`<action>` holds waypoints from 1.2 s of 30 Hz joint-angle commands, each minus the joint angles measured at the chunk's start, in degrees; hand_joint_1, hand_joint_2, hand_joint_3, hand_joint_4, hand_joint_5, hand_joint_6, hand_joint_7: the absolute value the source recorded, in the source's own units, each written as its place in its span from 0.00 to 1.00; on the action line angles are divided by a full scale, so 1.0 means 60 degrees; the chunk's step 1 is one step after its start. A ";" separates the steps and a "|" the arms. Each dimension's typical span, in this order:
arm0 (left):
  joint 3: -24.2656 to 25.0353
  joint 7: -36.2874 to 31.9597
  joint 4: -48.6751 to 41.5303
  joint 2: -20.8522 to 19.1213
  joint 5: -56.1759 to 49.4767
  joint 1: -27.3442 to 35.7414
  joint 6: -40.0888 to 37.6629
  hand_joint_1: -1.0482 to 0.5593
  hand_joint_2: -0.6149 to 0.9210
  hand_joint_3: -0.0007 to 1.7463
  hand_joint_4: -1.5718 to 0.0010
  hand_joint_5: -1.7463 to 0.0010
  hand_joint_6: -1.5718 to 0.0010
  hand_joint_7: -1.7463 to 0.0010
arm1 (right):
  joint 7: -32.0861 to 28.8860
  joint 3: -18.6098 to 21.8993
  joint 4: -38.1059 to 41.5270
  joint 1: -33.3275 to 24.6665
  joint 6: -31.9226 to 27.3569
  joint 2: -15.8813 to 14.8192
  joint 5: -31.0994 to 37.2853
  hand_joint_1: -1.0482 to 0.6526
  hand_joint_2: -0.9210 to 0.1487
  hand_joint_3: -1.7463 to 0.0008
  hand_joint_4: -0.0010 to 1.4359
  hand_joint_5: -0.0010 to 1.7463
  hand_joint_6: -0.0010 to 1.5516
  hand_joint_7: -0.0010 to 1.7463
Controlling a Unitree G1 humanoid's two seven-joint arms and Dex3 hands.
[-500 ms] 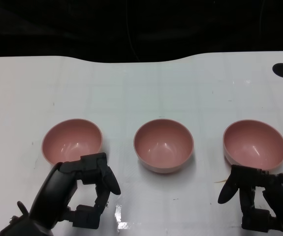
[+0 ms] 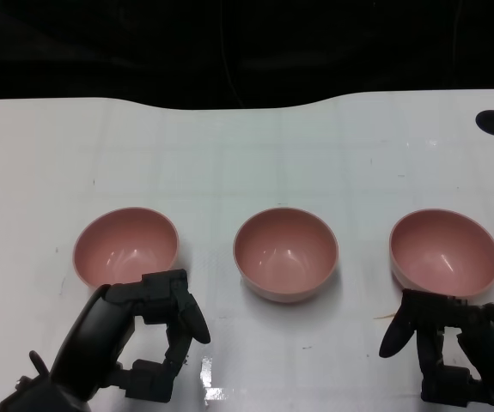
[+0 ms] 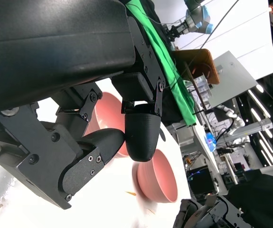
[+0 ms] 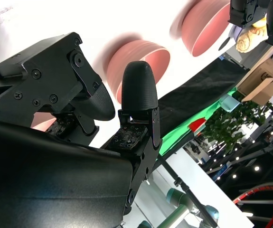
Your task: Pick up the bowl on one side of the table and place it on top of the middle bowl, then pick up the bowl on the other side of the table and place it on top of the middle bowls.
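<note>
Presently three pink bowls in a row on white table (image 2: 247, 154), left bowl (image 2: 126, 247), middle bowl (image 2: 285, 253), right bowl (image 2: 444, 251), left hand (image 2: 148, 335) empty with fingers closed just short of left bowl, right hand (image 2: 444, 343) likewise empty and closed beside right bowl.

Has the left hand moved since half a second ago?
No, the left hand has stayed still, just short of the left bowl. It holds nothing.

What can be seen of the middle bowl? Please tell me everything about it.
The middle bowl is a plain pink bowl with a smooth, slightly glossy surface that looks like plastic. It has a round rim and a deep rounded inside with small light reflections. It stands upright and empty on the white table, between the two other pink bowls and apart from both. Nothing is stacked on it and neither hand touches it.
</note>
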State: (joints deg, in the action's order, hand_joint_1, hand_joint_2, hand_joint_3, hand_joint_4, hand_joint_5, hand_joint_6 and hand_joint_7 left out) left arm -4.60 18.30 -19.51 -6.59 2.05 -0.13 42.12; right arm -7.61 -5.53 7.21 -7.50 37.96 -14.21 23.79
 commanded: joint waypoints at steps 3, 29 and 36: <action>0.0015 0.0109 -0.0015 -0.0164 -0.0002 -0.0059 -0.0033 0.53 0.58 0.85 0.44 0.05 0.46 0.18 | 0.0038 0.0049 -0.0085 -0.0029 0.0033 -0.0085 -0.0093 0.60 0.69 0.11 0.64 1.00 0.56 0.75; 0.0034 -0.0021 -0.0190 -0.0103 -0.0296 -0.0242 0.0054 0.52 0.58 0.84 0.44 0.05 0.46 0.19 | -0.0330 0.0538 -0.2585 -0.0454 -0.2573 -0.0154 0.2535 0.35 0.05 0.97 0.16 0.49 0.23 0.20; 0.0029 -0.0007 -0.0182 -0.0096 -0.0284 -0.0229 0.0059 0.52 0.58 0.84 0.44 0.05 0.46 0.19 | -0.0359 0.0370 -0.3377 -0.0633 -0.3987 -0.0180 0.4113 0.24 0.06 1.00 0.03 0.42 0.13 0.12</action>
State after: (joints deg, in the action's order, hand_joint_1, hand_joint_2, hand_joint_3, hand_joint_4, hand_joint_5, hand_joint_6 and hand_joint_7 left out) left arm -4.58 18.56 -20.21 -6.53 0.37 -1.45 42.15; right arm -9.71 -3.22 -11.42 -10.83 15.40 -14.50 47.29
